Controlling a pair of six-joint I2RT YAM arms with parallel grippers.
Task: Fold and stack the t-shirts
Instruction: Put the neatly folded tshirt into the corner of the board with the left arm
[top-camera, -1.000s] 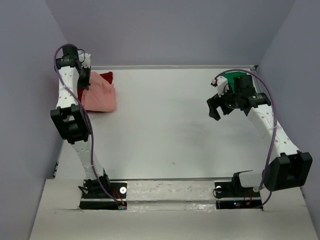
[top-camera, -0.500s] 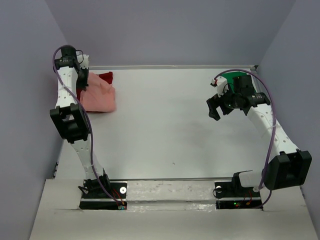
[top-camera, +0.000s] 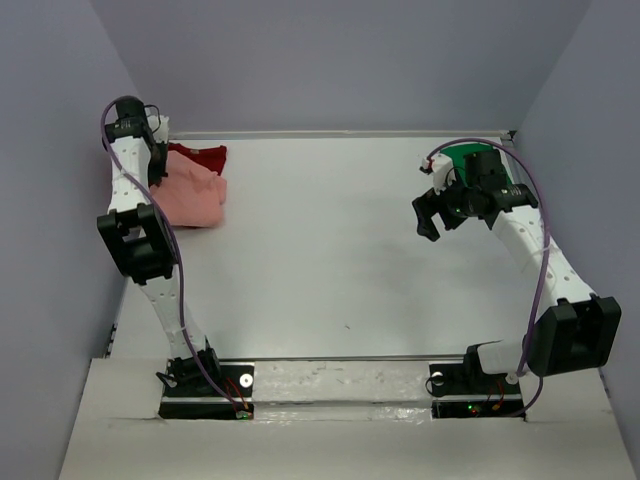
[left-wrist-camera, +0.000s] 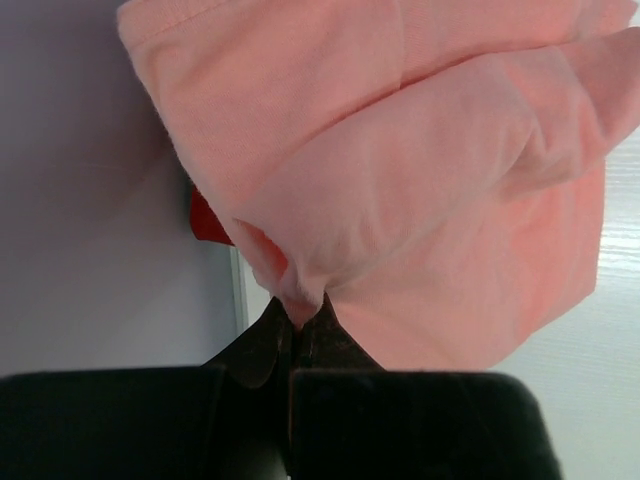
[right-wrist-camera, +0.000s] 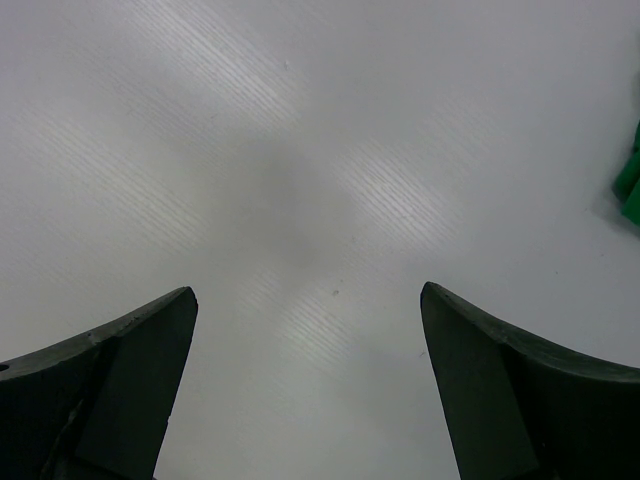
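I have the left gripper (left-wrist-camera: 297, 312) pressed together on a pinch of the salmon-pink t-shirt (left-wrist-camera: 430, 150). In the left wrist view the cloth gathers to a point right between the 2 fingertips, and the rest billows out above them, creased and not folded. In the top view that shirt sits in the upper left of the frame, close against the left wall (top-camera: 60, 200). The dark red t-shirt (top-camera: 203, 155) shows just behind it toward the back edge, touching it and perhaps partly under it. The bright green t-shirt (top-camera: 462, 155) is in the upper right of the top view, mostly hidden by the right arm. The right gripper (right-wrist-camera: 306, 292) is spread wide with nothing in it. It hangs over bare table (top-camera: 330, 260), near the green shirt but apart from it.

None of the 3 shirts looks folded and nothing is stacked, so I judge the task is at its start. The step in hand looks like setting the pink shirt down in its corner by the left wall.

The next move calls for letting go of the pinched cloth by the left wall. My grip is on a bunched fold, not clearly on a hem or shoulder, so I expect the shirt to settle as a clump. The right gripper will be able to stay on its own side, near the green shirt.
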